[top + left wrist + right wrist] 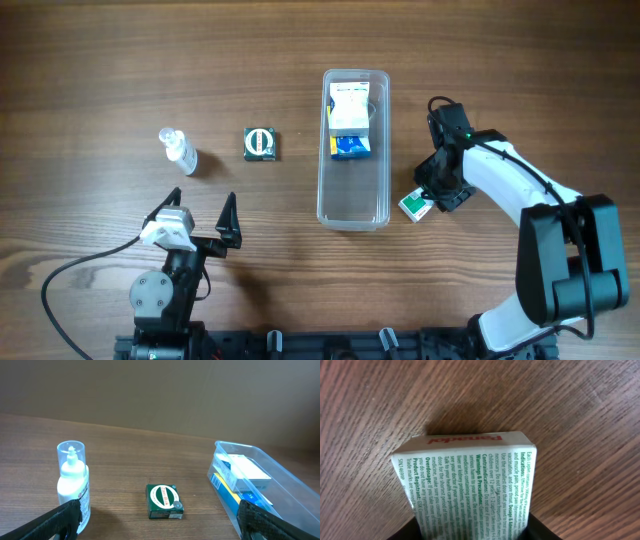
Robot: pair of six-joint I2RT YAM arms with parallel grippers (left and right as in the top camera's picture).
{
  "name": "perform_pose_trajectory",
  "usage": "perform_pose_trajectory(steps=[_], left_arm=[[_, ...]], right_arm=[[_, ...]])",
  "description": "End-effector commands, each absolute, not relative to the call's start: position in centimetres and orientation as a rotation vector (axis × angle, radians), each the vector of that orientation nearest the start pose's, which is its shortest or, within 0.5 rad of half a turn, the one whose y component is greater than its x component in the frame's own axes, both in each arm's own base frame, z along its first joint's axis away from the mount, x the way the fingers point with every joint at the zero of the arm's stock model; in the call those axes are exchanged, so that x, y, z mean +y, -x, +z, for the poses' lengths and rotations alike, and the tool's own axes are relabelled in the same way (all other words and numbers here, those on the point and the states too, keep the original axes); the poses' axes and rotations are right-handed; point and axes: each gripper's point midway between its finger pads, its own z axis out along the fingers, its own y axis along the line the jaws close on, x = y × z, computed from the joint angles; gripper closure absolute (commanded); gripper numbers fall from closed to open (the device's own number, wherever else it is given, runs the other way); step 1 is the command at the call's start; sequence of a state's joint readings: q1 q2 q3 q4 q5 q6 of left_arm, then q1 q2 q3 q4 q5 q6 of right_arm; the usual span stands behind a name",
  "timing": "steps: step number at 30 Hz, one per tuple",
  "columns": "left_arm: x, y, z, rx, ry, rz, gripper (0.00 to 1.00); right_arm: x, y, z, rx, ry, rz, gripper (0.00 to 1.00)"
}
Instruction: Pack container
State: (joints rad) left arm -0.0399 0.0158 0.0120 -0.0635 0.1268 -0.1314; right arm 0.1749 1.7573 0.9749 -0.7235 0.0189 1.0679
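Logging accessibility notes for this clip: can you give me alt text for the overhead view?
The right hand grips a small green-and-white box beside the clear container, which holds two boxes at its far end. The left hand is open, with a small bottle and a green box beyond it.

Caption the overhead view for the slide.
Right gripper holds a green-and-white box beside the partly packed container; left gripper open near bottle and green box.

This is a robotics lab bench. A left arm [165,290] and a right arm [520,195] stand on a black rail [330,345] at the 6 o'clock edge of a wood-grain worktop [100,60]. A cable [70,275] loops at 7 o'clock, and a bare beige wall [150,390] stands behind. A container [353,200], a bottle [180,150] and a medicine box [412,207] lie on the worktop.
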Motion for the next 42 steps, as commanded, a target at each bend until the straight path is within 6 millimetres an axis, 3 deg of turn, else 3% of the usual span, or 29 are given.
perform_pose_trajectory(steps=[1, 6, 8, 10, 12, 16, 19, 29, 32, 36, 42], left_arm=[[-2.9, -24.5, 15.7, 1.65, -0.031, -0.208, 0.0], [-2.9, -24.5, 15.7, 1.65, -0.031, -0.208, 0.0], [-2.9, -24.5, 15.7, 1.65, -0.031, -0.208, 0.0], [-2.9, -24.5, 15.7, 1.65, -0.031, -0.208, 0.0], [-2.9, -24.5, 15.7, 1.65, -0.031, -0.208, 0.0], [-2.9, -24.5, 15.7, 1.65, -0.031, -0.208, 0.0], [-2.9, -24.5, 15.7, 1.65, -0.031, -0.208, 0.0], [-2.9, -24.5, 15.7, 1.65, -0.031, -0.208, 0.0], [-2.9, -24.5, 15.7, 1.65, -0.031, -0.208, 0.0], [-2.9, -24.5, 15.7, 1.65, -0.031, -0.208, 0.0], [-2.9, -24.5, 15.7, 1.65, -0.031, -0.208, 0.0]], right_arm=[[5.5, -31.2, 3.6, 2.743, -1.225, 0.135, 0.57], [5.9, -31.7, 12.7, 2.672, -0.987, 0.26, 0.56], [7.0, -31.3, 16.5, 2.637, -0.862, 0.374, 0.56], [8.1, -30.8, 18.4, 2.598, -0.792, 0.428, 0.55], [9.6, -30.9, 19.0, 2.597, -0.666, 0.449, 0.55], [14.1, -31.9, 19.2, 2.591, -0.269, 0.463, 0.55], [16.0, -32.2, 18.3, 2.595, -0.124, 0.422, 0.56], [18.8, -32.1, 11.4, 2.767, 0.007, 0.294, 0.55], [19.5, -32.0, 10.6, 2.781, 0.021, 0.293, 0.54], [19.3, -31.8, 9.3, 2.823, -0.085, 0.272, 0.51], [18.8, -31.1, 8.2, 2.874, -0.085, 0.23, 0.51]])
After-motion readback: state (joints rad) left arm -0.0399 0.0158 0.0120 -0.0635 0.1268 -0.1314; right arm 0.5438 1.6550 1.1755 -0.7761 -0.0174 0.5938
